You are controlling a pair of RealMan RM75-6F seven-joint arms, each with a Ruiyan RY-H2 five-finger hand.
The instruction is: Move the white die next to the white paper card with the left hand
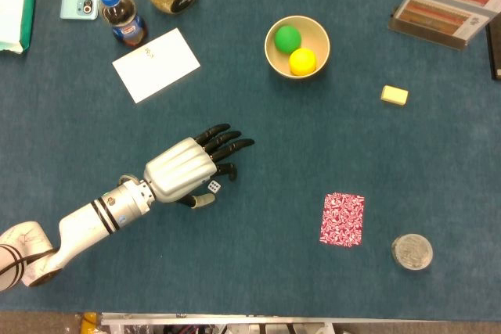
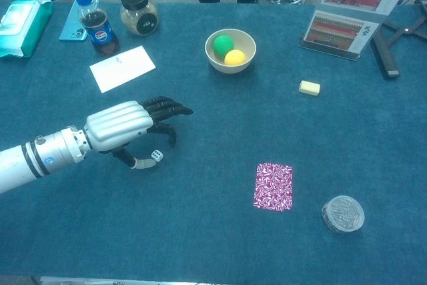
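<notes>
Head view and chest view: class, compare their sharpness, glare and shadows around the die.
Head view: sharp, evenly lit, with the white die in full view beside the left thumb. Chest view: slightly softer, no glare on the table; the die shows clearly beside the thumb.

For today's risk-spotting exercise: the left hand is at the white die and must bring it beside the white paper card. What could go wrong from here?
1. The white die sits by the thumb of the left hand, not clearly pinched; closing could flick it away.
2. The white paper card lies close to the cola bottle, which the arm might knock on approach.
</notes>
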